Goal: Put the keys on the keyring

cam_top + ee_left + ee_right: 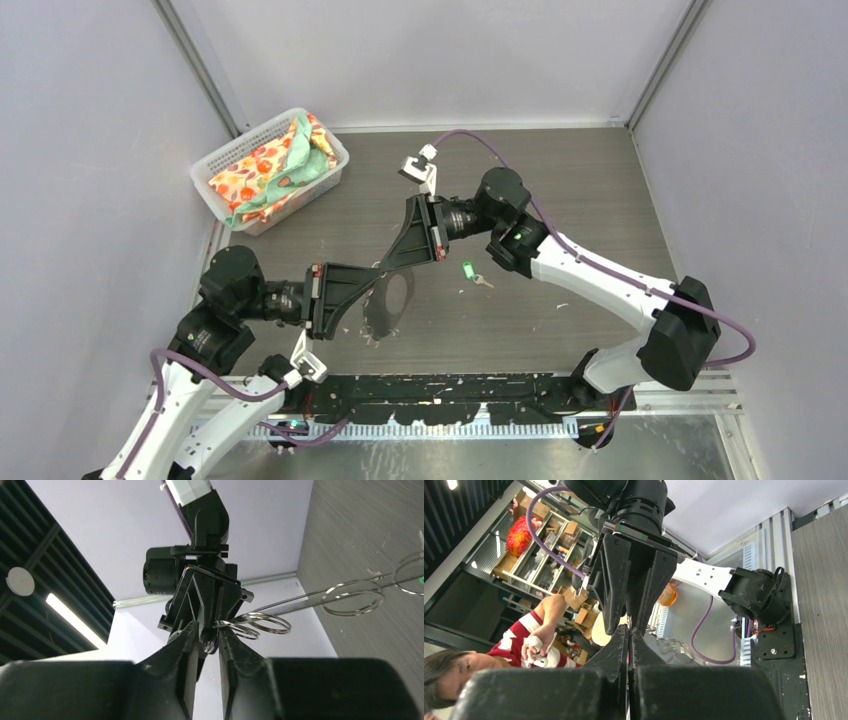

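Our left claw [209,632], at the bottom centre of its own wrist view, has its fingers close together with only a narrow slit between them. A bit of thin wire sits in that slit. We cannot tell whether the pads actually bite on it.

Tip to tip with it, our right claw [629,630] is pressed fully together. Seen from the left wrist, the wire comes out right at its tips, so we judge it to be pinching the keyring [287,626].

From that meeting point the keyring runs toward the right of the frame as a chain of small coiled loops on a long wire. In the overhead view it hangs off the two claws near the middle, above the table [560,190].

The green key [468,270] lies flat on the table just right of centre, below the right wrist and apart from the ring. We cannot find the blue key in any view. A basket [225,165] of cloth sits in the upper left, well away.

We take the step in hand to be securing a two-handed hold on the ring, with no key threaded yet. Next, one claw must hold the ring alone while the other goes for the green key, pinches its small tag and lines its hole up with the wire's open end. That calls for fine aim, because the ring is floppy.
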Robot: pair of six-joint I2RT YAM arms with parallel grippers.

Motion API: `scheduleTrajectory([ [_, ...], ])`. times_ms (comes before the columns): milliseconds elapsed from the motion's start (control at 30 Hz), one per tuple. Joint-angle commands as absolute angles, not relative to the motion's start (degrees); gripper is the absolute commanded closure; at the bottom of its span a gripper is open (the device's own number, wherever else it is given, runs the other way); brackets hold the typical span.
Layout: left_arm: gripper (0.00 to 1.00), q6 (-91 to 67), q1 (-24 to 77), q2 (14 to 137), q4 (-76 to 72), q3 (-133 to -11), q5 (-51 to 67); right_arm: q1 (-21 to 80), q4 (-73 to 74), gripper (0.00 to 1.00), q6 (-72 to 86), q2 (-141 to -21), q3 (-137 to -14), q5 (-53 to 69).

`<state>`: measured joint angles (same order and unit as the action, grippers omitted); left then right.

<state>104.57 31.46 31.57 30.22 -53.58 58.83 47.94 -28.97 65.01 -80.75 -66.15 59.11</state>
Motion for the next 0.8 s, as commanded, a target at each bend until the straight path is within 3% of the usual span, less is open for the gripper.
scheduleTrajectory([
  [0,0.74,106.3,31.5,31.7,30.9,-55.7,62.1,48.1,-29.0,0.99,64.8,-81.9,-69.0,61.0],
  [133,0.70,105.1,31.5,32.1,31.3,-56.4,60.6,48.2,-30.3,0.99,65.6,-81.7,-68.5,62.3],
  [267,0.78,105.6,31.5,32.5,32.9,-57.6,60.4,48.2,-32.1,0.99,67.2,-82.3,-68.5,63.2],
  [400,0.79,107.6,31.5,32.8,37.8,-59.3,58.6,48.1,-36.7,0.99,71.2,-83.0,-68.4,64.3],
  [633,0.62,111.6,31.5,33.5,42.0,-60.9,56.0,48.0,-38.5,0.99,73.3,-83.1,-68.4,65.2],
  [767,0.60,113.9,31.5,34.4,45.4,-62.2,54.0,48.0,-39.3,0.99,74.2,-82.9,-68.0,65.5],
])
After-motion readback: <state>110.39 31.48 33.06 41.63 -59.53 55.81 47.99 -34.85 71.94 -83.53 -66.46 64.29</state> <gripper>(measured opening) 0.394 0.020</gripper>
